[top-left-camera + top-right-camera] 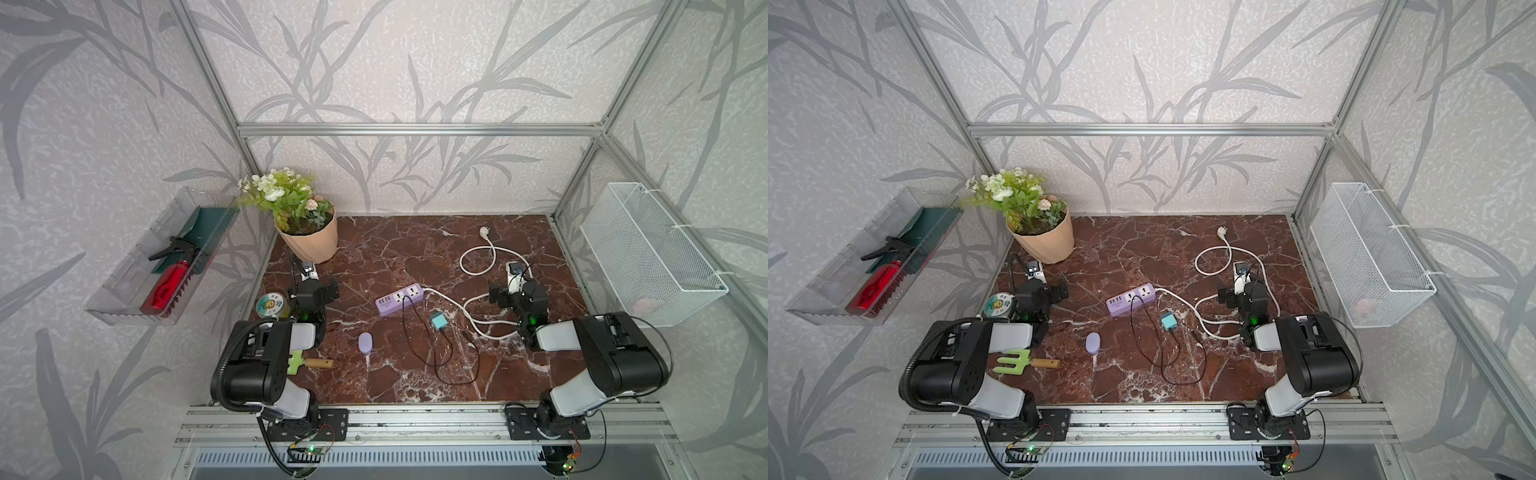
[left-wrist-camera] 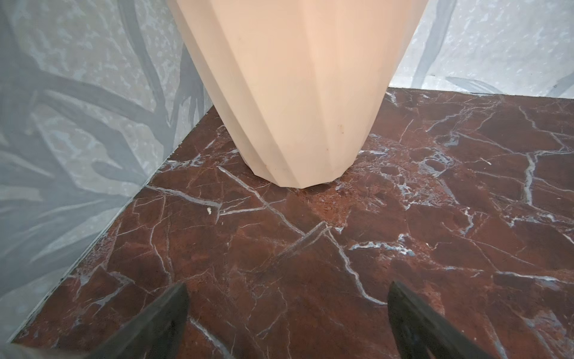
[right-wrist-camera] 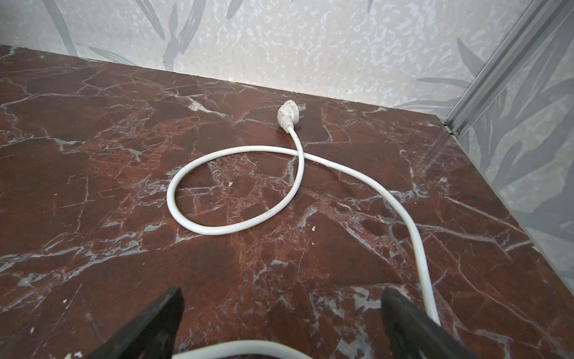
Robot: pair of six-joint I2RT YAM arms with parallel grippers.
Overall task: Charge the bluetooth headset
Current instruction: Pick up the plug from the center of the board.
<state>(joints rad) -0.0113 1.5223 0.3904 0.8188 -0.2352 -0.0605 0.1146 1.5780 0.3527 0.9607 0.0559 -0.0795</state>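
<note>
1. The bluetooth headset (image 1: 365, 343) is the small pale purple pebble. In both top views it lies flat on the dark red surface (image 1: 374, 249), a little below and left of the middle of the frame. Nothing touches it.
2. The left hand (image 2: 288, 283) is spread wide and holds nothing. In the left wrist view only bare surface shows between its fingers, and the flower pot (image 2: 295, 93) stands just ahead. In a top view this hand is at the left of the frame, above the headset and well apart from it.
3. The right hand (image 3: 282, 289) is spread wide and empty too. It hangs at the right side of the frame over the white cord (image 3: 236, 186), well apart from the headset.
4. The purple power strip (image 1: 400, 299) lies in the middle of the frame. The teal plug (image 1: 437, 321) sits just below and right of it. A thin black cable (image 1: 440, 365) loops over the surface to the right of the headset. I cannot tell where its ends go.
5. I think the job is at its very start. Nothing is picked up and nothing is joined to the headset.
6. My guess is that a hand must first go down to the headset or to the loose end of the black cable. The headset looks smooth and round, so it may slip. The cable tip is tiny, so the fingers must close right on it.
</note>
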